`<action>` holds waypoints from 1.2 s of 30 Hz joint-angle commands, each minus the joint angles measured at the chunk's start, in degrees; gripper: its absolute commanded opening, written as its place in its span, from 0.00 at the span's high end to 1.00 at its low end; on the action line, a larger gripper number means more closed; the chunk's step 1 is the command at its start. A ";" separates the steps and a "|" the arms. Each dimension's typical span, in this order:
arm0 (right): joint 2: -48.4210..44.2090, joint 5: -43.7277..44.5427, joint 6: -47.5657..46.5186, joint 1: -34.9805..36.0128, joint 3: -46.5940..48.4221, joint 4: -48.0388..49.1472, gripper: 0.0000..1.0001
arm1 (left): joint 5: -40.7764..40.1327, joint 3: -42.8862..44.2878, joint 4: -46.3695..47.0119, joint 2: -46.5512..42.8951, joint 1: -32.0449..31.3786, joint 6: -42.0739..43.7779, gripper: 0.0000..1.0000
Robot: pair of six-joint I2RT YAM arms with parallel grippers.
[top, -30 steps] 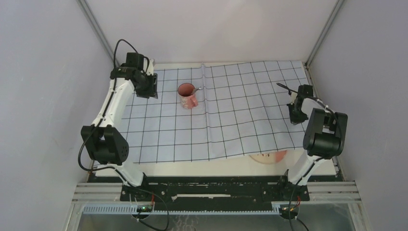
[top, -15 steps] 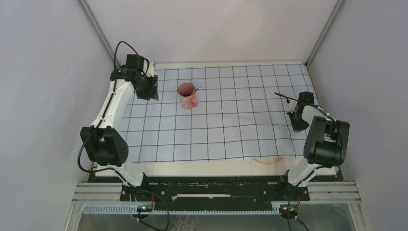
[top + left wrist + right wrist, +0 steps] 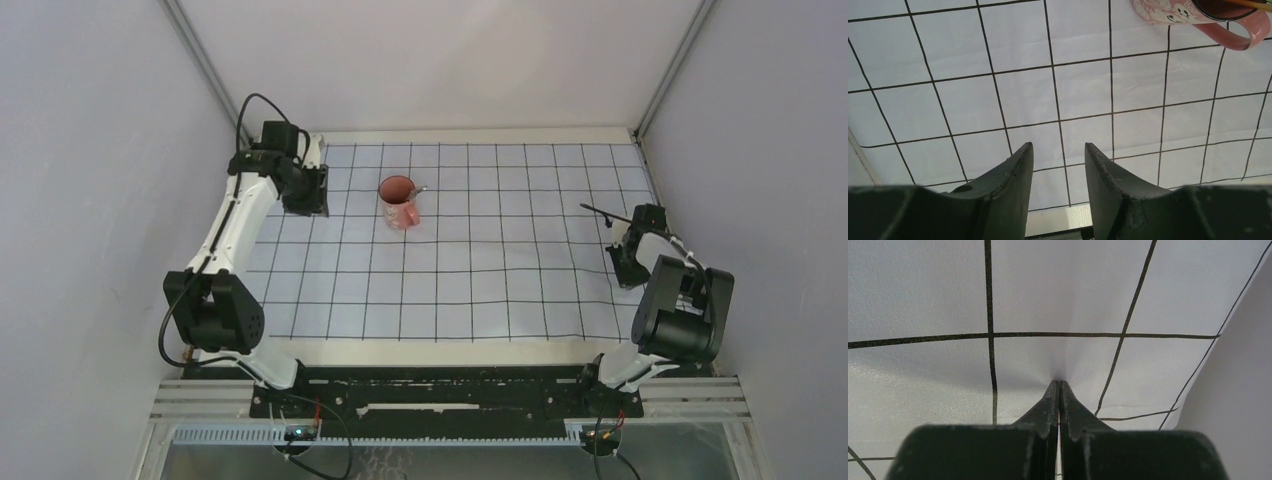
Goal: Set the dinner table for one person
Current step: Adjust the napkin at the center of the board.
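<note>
The right gripper [image 3: 1058,382] has its jaws pressed fully together on a small pucker of the gridded cloth [image 3: 923,290], which rises in a soft crease at the fingertips; this pinch sits at the cloth's right edge, towards the near side. The left gripper [image 3: 1058,147] stands part-way open with nothing between its fingers; only flat cloth shows in the gap, and it hangs over the far-left part of the cloth.

Just to the right of the left gripper a pink mug [image 3: 399,203] stands upright on the cloth, patterned on the outside and dark inside. A thin utensil handle [image 3: 417,189] leans out over the mug's rim towards the right; what kind of utensil it is cannot be told, and nothing else of the mug's contents shows.

The cloth lies spread and nearly smooth over the dinner table [image 3: 440,350], whose cream-white top shows as a bare strip along the near edge, between the cloth and the arm bases.
</note>
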 commanded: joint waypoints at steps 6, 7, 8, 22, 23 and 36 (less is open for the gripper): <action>2.20 1.47 0.71 -1.87 4.29 -6.57 1.00 | 3.38 -1.75 1.31 -2.52 0.39 1.25 0.53; 2.21 0.88 1.08 -1.76 5.00 -6.82 1.00 | 3.30 -2.33 1.56 -2.60 0.39 1.24 0.53; 2.20 0.24 1.50 -1.58 5.53 -6.98 1.00 | 3.18 -3.02 1.88 -2.72 0.36 1.26 0.53; -10.59 -10.19 8.02 1.48 11.55 -4.18 0.70 | 2.50 -10.95 5.25 -7.18 2.19 1.86 0.53; -11.99 -10.85 8.82 2.14 12.41 -3.70 0.67 | 4.15 -11.82 5.72 -7.23 3.00 1.83 0.53; -18.92 -7.02 13.77 21.03 14.74 -3.92 0.63 | 15.79 -16.35 9.69 -7.97 4.57 3.29 0.55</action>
